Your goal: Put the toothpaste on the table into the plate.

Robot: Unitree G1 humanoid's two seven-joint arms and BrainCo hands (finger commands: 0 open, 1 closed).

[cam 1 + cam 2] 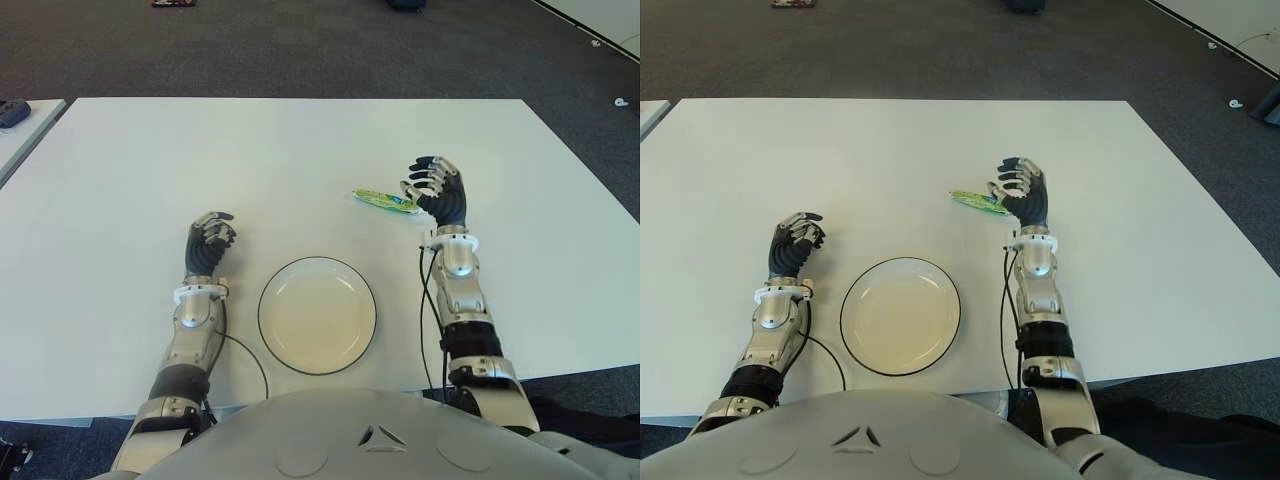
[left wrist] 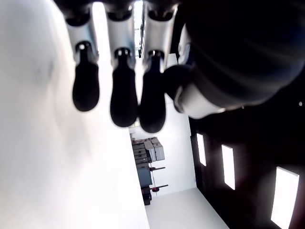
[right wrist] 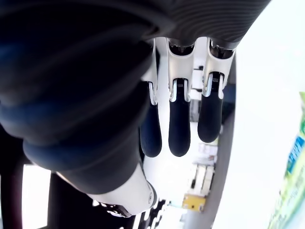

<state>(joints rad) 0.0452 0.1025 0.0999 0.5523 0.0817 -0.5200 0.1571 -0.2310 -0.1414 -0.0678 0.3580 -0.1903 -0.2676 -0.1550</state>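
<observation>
Two metal forearms reached out over a smooth, matte white counter [image 1: 300, 150], each jointed in silver segments with a thin black cable trailing along it. Nearest the robot's body, between the arms, sat the plate [image 1: 317, 315]: round, shallow, cream-white and glossy, with a fine dark line around its rim and nothing in it. Just to the left of the plate, the left hand [image 1: 208, 244] showed with its dark rubbery fingers loosely bent and holding nothing; its wrist view showed three rounded black fingertips [image 2: 123, 95] hanging free over the pale surface. Whether it touched the counter could not be told.

Farther out and to the right of the plate, the right hand [image 1: 436, 193] stood with its palm turned toward the centre, fingers slightly curved and spread, gripping nothing. In its wrist view the fingers [image 3: 179, 125] appeared as white-and-chrome links ending in smooth dark pads, apart from one another. Just beside those fingertips, on the counter, lay the toothpaste [image 1: 385, 200], a slim flattened tube, green and yellow with a touch of blue print, lying lengthwise and slightly angled. The fingertips were not touching it.

Beyond the counter's far edge stretched dark grey carpet [image 1: 300, 45] with a fine woven texture.
</observation>
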